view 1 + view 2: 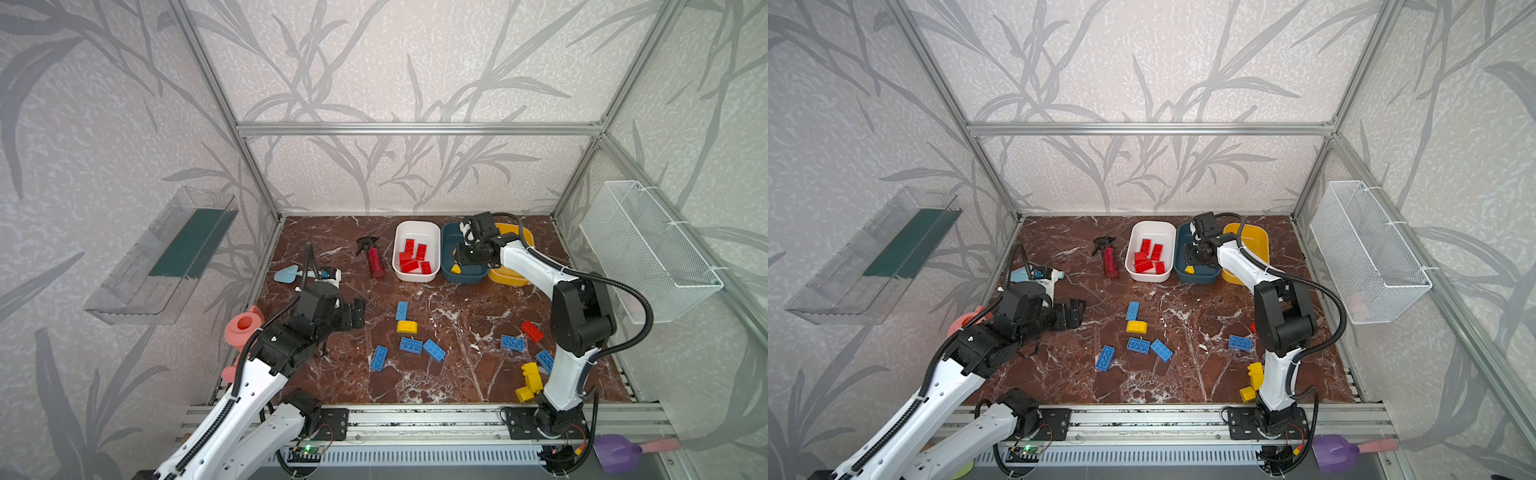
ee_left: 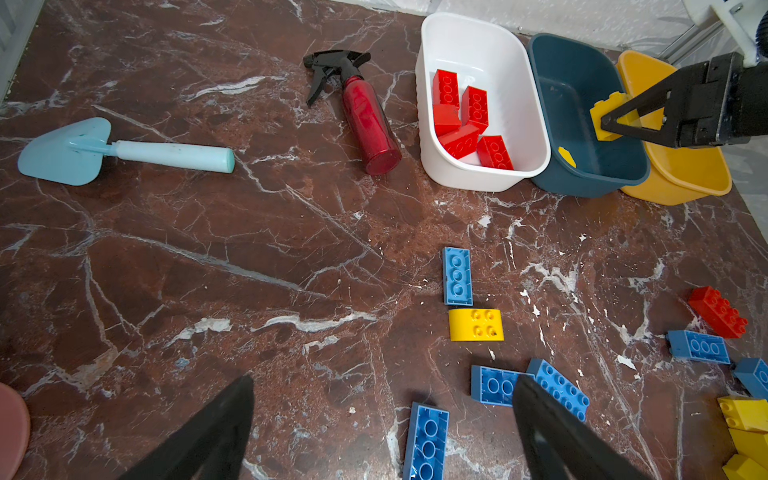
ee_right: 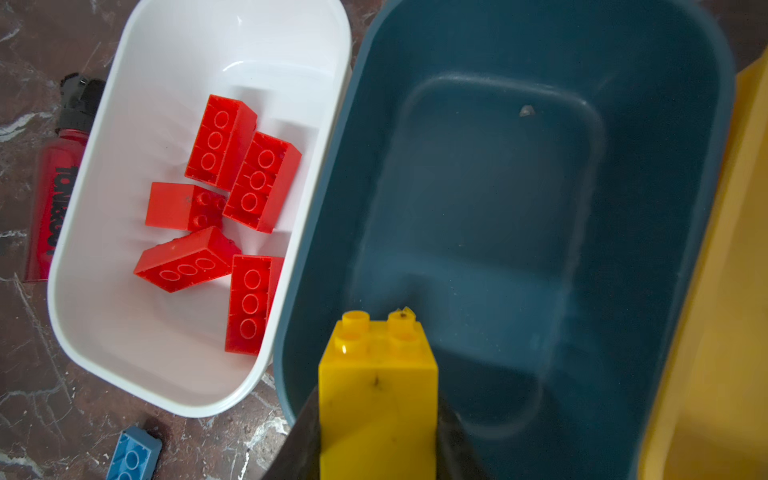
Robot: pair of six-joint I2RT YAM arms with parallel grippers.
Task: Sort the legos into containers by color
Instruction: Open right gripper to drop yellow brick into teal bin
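Right pincer [image 2: 604, 123], clamped on a yellow brick [image 3: 378, 399], hangs over the teal tub [image 3: 498, 208]. The yellow tub [image 2: 685, 174] lies just beside, on the side away from the white tub [image 2: 478, 45]. Left pincer [image 2: 382, 384] gapes wide, well apart.

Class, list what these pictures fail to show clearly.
- Yellow tub inside: both top views, mostly covered by right arm.
- Yellow bricks count: top views, arm overlaps the pile; left wrist view, cut by edge.
- Loose red brick: a top view, nearly all behind arm.
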